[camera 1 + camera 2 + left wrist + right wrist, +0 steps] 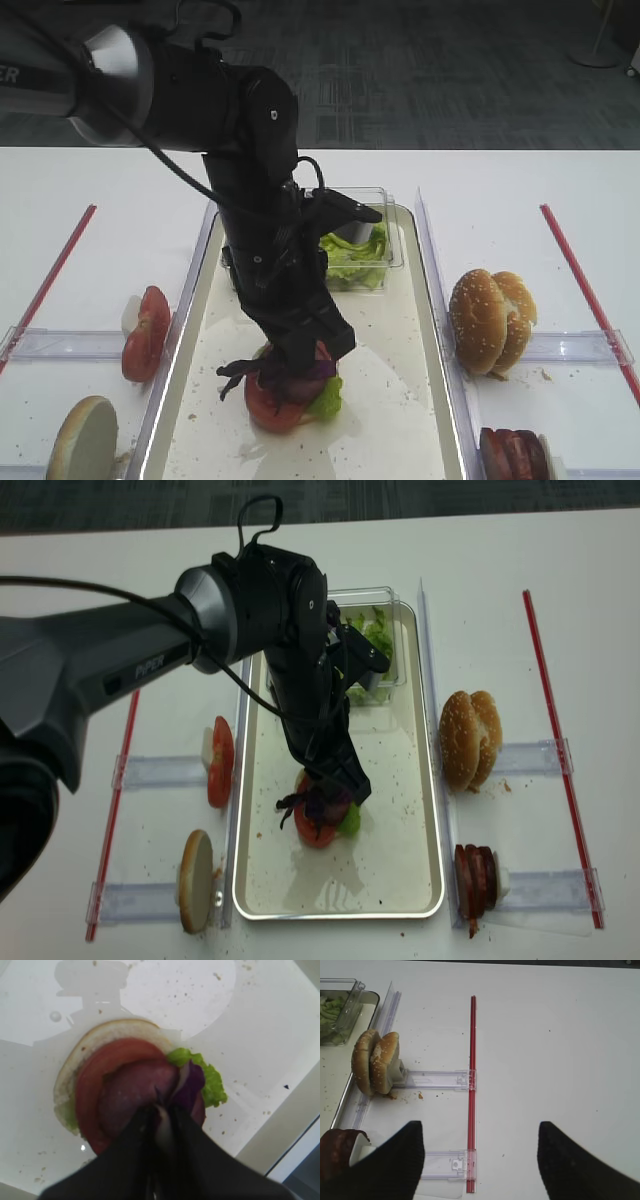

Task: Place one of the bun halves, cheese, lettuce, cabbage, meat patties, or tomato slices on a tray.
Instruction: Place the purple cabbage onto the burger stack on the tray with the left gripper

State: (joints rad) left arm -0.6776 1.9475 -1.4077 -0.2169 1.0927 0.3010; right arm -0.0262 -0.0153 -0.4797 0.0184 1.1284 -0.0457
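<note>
On the tray (400, 410) lies a stack: a bun half (70, 1075), a tomato slice (92, 1085), a meat patty (135, 1095) and lettuce (212, 1082). My left gripper (162, 1110) is down on top of the stack, shut on a clump of purple cabbage (190, 1082) that touches the patty. From above, the cabbage (265, 372) spills left of the left gripper (305, 362). My right gripper (480, 1160) hangs open over bare table, holding nothing. No cheese is in view.
A clear box of lettuce (355, 255) stands at the tray's far end. Right of the tray, bun halves (490, 320) and meat patties (515, 455) stand in clear racks. On the left are tomato slices (145, 335) and a bun half (85, 440). Red strips (472, 1090) mark the table.
</note>
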